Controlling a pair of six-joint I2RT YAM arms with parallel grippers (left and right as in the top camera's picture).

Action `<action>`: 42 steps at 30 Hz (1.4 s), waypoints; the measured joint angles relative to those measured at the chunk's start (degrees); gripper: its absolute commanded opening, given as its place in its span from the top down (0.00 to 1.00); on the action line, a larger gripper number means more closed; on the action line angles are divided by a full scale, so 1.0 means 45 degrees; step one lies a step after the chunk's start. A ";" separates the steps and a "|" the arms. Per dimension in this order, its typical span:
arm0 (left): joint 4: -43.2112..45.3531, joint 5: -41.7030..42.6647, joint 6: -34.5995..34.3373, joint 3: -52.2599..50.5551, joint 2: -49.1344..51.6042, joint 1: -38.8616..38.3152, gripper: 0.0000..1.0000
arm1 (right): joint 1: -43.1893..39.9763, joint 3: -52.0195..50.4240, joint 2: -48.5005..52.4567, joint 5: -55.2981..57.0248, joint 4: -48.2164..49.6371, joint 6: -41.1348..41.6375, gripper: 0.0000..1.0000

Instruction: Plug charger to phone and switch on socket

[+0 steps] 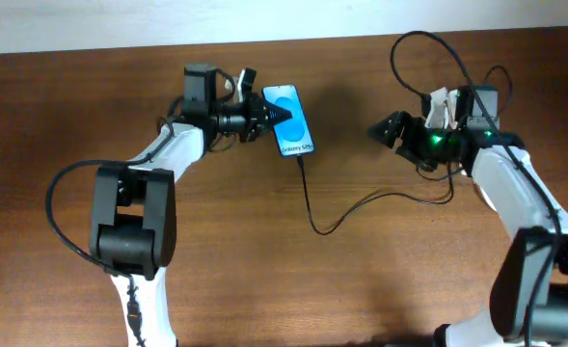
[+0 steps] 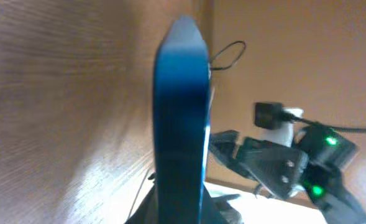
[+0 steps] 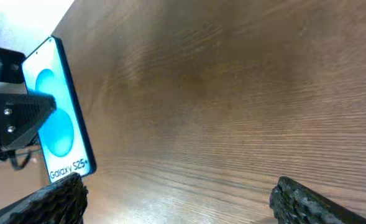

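Note:
The phone (image 1: 289, 120) has its lit blue screen facing up, and the left gripper (image 1: 276, 114) is shut on its left long edge. In the left wrist view the phone (image 2: 179, 112) stands edge-on between the jaws (image 2: 179, 208). The right wrist view shows the phone (image 3: 61, 124) with black text at its lower edge. The thin black charger cable (image 1: 310, 207) meets the phone's lower edge and runs right toward the right arm. The right gripper (image 1: 380, 128) is open and empty, apart from the phone, with its fingers wide (image 3: 183, 208). The socket is not visible.
Brown wooden table (image 1: 380, 280). The black cable curves across the middle (image 1: 361, 204) and passes beside the right arm. Arm cables loop above the right wrist (image 1: 428, 48). A white wall runs along the table's far edge (image 1: 91, 24).

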 measured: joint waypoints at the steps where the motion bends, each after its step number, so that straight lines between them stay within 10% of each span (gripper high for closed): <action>1: -0.1642 -0.0403 0.0957 0.0486 0.0000 -0.0049 1.00 | 0.0000 0.0005 -0.0238 0.0155 -0.0117 -0.0175 0.01; 10: -0.7698 -0.5285 0.6844 0.2681 0.0000 -0.1277 1.00 | 0.0000 0.0039 -0.0636 0.0704 -0.1438 -0.0631 0.01; 21: -0.7800 -0.5537 0.6679 0.2875 0.1127 -0.1078 0.99 | 0.0000 0.0039 -0.0651 0.0704 -0.2467 -0.0840 0.01; 23: -0.7961 -0.5493 0.6567 0.2977 0.1234 -0.1030 0.72 | 0.0000 0.0039 -0.0651 0.0709 -0.2565 -0.0850 0.01; 33: -0.9476 -0.8189 0.6810 0.3356 0.1350 -0.1025 0.27 | 0.0000 0.0044 -0.0651 0.0704 -0.2701 -0.0889 0.01; 35: -0.9661 -0.8422 0.6887 0.3429 0.1282 -0.1049 0.01 | 0.0000 0.0044 -0.0651 0.0763 -0.2725 -0.0894 0.00; 39: -1.0550 -0.9311 0.6965 0.3594 0.1088 -0.1025 0.01 | 0.0000 0.0889 -0.0840 0.2905 -0.4269 -0.1229 0.01; 41: -1.1492 -0.9641 0.6965 0.3818 0.1088 -0.0933 0.01 | -0.0005 0.1909 -0.1044 0.4687 -0.4964 -0.1428 0.23; 42: -1.1827 -0.9777 0.6965 0.3866 0.1088 -0.0884 0.01 | -0.0029 0.2283 -0.1122 0.5508 -0.5042 -0.1530 0.54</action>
